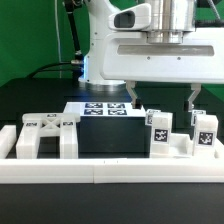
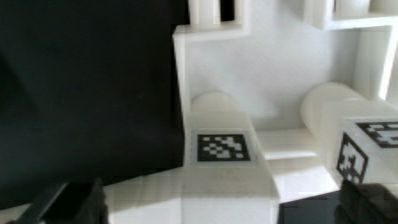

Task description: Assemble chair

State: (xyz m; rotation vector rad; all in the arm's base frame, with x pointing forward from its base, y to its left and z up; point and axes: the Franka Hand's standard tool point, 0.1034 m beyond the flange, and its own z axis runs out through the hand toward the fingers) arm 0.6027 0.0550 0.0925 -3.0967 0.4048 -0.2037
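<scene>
My gripper (image 1: 161, 100) hangs open over the exterior view's right half, its two dark fingers spread wide and just above the white chair parts. Below it stand two chunky white tagged posts, one (image 1: 158, 131) under the gripper and one (image 1: 205, 133) further right. A white legged frame (image 1: 45, 136) lies at the exterior view's left. In the wrist view my gripper (image 2: 222, 206) straddles a white tagged post (image 2: 221, 140) without pinching it. A second tagged post (image 2: 363, 135) stands beside it, and a flat white chair piece (image 2: 249, 70) lies behind both.
The marker board (image 1: 103, 108) lies flat behind the parts, near the robot's base. A long low white border rail (image 1: 110, 172) runs along the front. Black table surface (image 1: 110, 135) shows between the legged frame and the posts.
</scene>
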